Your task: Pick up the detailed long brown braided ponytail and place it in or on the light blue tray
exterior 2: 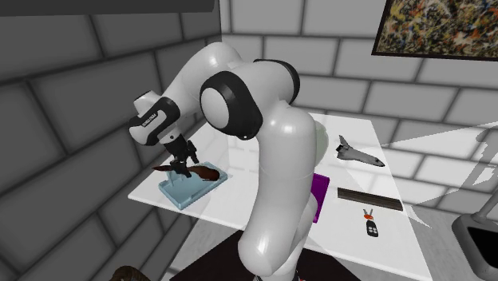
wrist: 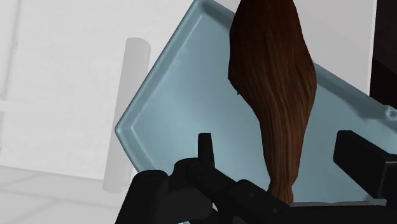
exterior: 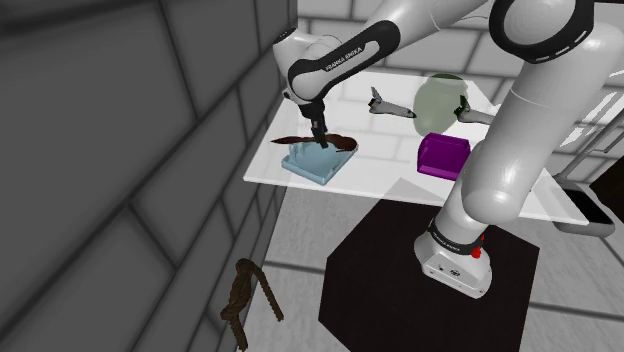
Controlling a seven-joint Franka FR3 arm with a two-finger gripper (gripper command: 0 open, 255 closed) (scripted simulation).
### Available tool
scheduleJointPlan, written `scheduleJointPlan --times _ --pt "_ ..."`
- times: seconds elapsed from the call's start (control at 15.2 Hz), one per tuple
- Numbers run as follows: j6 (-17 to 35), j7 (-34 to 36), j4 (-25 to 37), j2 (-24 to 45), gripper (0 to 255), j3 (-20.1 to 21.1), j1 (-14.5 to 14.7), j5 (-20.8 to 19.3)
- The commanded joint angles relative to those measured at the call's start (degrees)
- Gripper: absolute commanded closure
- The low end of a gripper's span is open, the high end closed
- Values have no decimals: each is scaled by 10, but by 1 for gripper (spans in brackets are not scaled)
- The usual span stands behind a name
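1. Two hazards are judged from the brown ponytail (exterior: 322,140). It is seen lying across the light blue tray (exterior: 312,168), and in the shoulder view its ends reach past the rim on both sides, so it could be tipped or dragged off.
2. The gripper (wrist: 275,141) is seen spread wide. Its fingers (wrist: 205,147) stand either side of the ponytail's narrow end without touching it, and nothing is gripped. If the hand is lifted askew, the hair could be snagged and pulled over the rim.
3. The tray is set near a corner of the white table (exterior: 390,168), so a nudge could send it over the edge.
4. Well apart from the tray are found a toy space shuttle (exterior: 390,105), a greenish translucent jar (exterior: 440,100), a purple box (exterior: 443,155), a dark flat bar (exterior 2: 369,199) and a small fob (exterior 2: 369,229).
5. Grey block walls (exterior: 120,150) are seen around, with a framed painting (exterior 2: 439,28). A brown braided rope (exterior: 243,295) lies on the tiled floor.
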Motion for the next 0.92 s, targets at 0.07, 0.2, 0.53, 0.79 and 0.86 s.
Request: scheduleJointPlan --times 0.07,0.2,0.53,0.79,0.86 --pt "0 0 0 0 0 0 0 0" --pt "-19 -1 17 -2 0 2 2 3" --pt "-72 -4 67 -4 0 8 8 9" --pt "-72 -4 67 -4 0 8 8 9" --pt "-72 -4 67 -4 0 8 8 9"
